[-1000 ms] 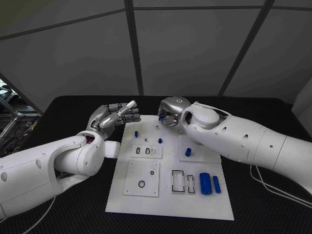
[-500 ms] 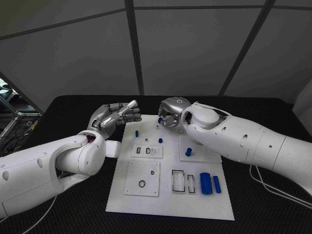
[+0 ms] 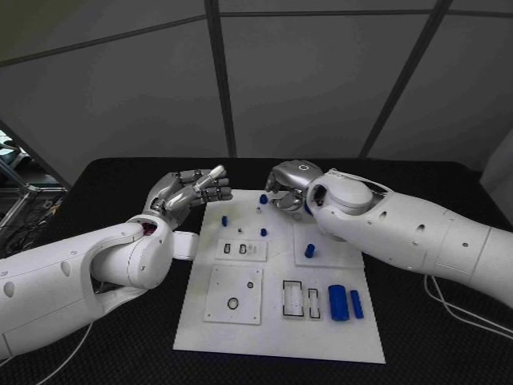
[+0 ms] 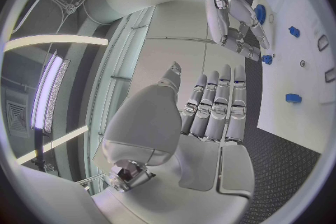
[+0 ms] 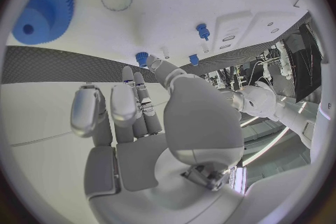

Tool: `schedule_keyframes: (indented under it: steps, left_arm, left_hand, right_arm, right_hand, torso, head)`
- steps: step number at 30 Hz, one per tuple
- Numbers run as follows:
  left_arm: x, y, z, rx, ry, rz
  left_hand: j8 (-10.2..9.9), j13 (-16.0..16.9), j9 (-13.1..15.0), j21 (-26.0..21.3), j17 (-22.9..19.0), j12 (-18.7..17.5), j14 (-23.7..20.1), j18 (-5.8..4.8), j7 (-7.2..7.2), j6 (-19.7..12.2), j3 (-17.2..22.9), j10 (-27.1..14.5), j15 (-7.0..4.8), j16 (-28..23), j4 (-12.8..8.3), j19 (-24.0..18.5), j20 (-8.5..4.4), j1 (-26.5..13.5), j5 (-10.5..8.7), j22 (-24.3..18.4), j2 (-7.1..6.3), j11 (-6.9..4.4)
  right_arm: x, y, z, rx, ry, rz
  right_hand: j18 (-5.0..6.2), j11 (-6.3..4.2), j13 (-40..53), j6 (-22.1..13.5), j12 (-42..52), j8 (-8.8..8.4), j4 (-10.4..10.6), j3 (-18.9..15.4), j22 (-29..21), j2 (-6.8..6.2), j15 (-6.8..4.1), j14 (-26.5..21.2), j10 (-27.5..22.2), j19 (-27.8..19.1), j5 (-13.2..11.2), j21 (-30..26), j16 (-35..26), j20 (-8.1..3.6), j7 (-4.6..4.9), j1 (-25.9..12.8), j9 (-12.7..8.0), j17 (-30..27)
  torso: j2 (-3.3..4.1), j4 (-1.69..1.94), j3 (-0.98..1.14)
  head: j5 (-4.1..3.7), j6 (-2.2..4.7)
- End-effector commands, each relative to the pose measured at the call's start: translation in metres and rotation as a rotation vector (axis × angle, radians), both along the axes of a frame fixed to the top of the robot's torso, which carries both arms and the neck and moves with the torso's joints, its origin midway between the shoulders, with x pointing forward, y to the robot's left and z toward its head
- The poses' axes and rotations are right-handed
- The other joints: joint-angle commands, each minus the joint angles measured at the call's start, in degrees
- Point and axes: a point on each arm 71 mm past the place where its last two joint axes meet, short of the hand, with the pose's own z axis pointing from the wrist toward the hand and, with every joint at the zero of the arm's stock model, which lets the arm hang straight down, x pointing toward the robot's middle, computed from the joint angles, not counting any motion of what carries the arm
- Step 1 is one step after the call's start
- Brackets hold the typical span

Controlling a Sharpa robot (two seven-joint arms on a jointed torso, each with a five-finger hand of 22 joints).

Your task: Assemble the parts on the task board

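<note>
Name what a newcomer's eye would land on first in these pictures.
First, the two white arms converging on the far end of the white task board at the table's middle. The left robot hand hangs off the board's far left corner; the right robot hand hovers over its far edge, near a small blue peg. Nearer the robot, two blue cylinders lie side by side on the board's right.

- My two arms are chunky glossy white shells with small dark screw dots.
- Left hand (image 3: pixel 190 192) and right hand (image 3: pixel 287 184) are silver metal, segmented fingers, pale pads.
- I spot thin white cables trailing by the right arm.
</note>
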Motion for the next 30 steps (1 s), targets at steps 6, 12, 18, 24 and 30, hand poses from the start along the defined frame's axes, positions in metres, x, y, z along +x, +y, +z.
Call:
schedule_keyframes:
  steps: [6, 12, 18, 24, 30]
  left_arm:
    - [0.002, 0.001, 0.001, -0.006, -0.01, -0.018]
    - [0.005, 0.002, -0.001, -0.003, -0.013, -0.025]
    - [0.008, 0.002, -0.002, -0.001, -0.014, -0.025]
    - [0.009, 0.001, -0.003, -0.002, -0.012, -0.028]
    - [0.009, 0.001, -0.003, -0.002, -0.011, -0.029]
  left_hand:
    - [-0.2, -0.1, -0.1, -0.2, 0.0, -0.1, -0.5, -0.36, 0.21, -0.2, 0.1, -0.5, 0.16, -0.5, -0.3, -0.5, -0.08, 0.2, 0.08, -0.1, 0.13, 0.26]
    - [-0.3, -0.1, -0.1, -0.2, 0.0, -0.1, -0.6, -0.35, 0.2, -0.2, 0.1, -0.5, 0.17, -0.6, -0.3, -0.5, -0.06, 0.1, 0.08, -0.1, 0.15, 0.26]
    - [-0.3, -0.1, -0.1, -0.2, 0.0, -0.1, -0.6, -0.35, 0.2, -0.2, 0.1, -0.5, 0.17, -0.6, -0.3, -0.5, -0.06, 0.1, 0.08, -0.1, 0.15, 0.26]
    - [-0.3, -0.1, -0.1, -0.2, 0.0, -0.1, -0.6, -0.35, 0.2, -0.2, 0.1, -0.5, 0.17, -0.6, -0.3, -0.5, -0.06, 0.1, 0.08, -0.1, 0.15, 0.26]
    - [-0.2, -0.1, -0.1, -0.2, 0.0, -0.1, -0.6, -0.34, 0.19, -0.2, 0.1, -0.5, 0.17, -0.7, -0.4, -0.5, -0.05, 0.1, 0.08, -0.1, 0.17, 0.25]
  right_arm:
    - [-0.013, -0.055, 0.011, 0.199, 0.082, -0.086]
    - [-0.021, -0.091, 0.01, 0.243, 0.166, -0.139]
    - [-0.02, -0.11, 0.006, 0.224, 0.215, -0.19]
    - [-0.014, -0.114, -0.001, 0.191, 0.254, -0.225]
    - [-0.008, -0.108, -0.004, 0.164, 0.254, -0.23]
  right_hand:
    - [-0.48, -1.13, 2.1, 0.5, 4.5, 0.45, 0.9, -1.5, 3.7, -1.34, -0.34, 0.9, 8.2, 2.5, 1.3, 1.4, 1.6, -0.39, 0.33, -0.4, 0.4, 2.2]
    - [-1.47, -3.36, 8.6, -0.4, 12.4, 1.31, 3.7, -8.2, 8.3, -3.41, -2.23, 2.3, 16.7, 5.9, 2.8, 3.5, 6.0, -2.19, -1.53, -2.5, 0.5, 8.2]
    - [-2.55, -2.98, 59.8, -3.1, 62.1, 3.87, 8.4, -19.0, 13.4, -0.94, -1.67, 4.1, 16.8, 9.5, 4.0, 5.8, 15.9, -2.09, -1.08, 1.7, 0.8, 23.7]
    - [-3.02, -1.55, 77.4, -5.7, 78.6, 4.93, 11.3, -22.0, 15.5, 0.17, -0.67, 4.7, 21.8, 11.0, 4.1, 6.7, 18.2, -0.66, 0.1, 3.5, 0.5, 28.1]
    - [-3.06, -1.28, 78.3, -6.6, 79.4, 5.08, 11.9, -22.4, 15.7, 0.44, -0.15, 4.8, 21.9, 11.1, 4.2, 6.8, 18.5, -0.45, 0.38, 4.3, 0.4, 28.7]
  torso:
    - [-0.41, -1.26, 0.33]
    - [-0.74, -2.28, 0.68]
    - [-0.81, -2.53, 0.87]
    - [-0.76, -2.3, 0.7]
    - [-0.73, -2.3, 0.62]
  head:
    - [0.13, 0.78]
    - [0.09, 1.25]
    - [0.15, 1.38]
    - [-0.08, 1.36]
    - [0.13, 1.25]
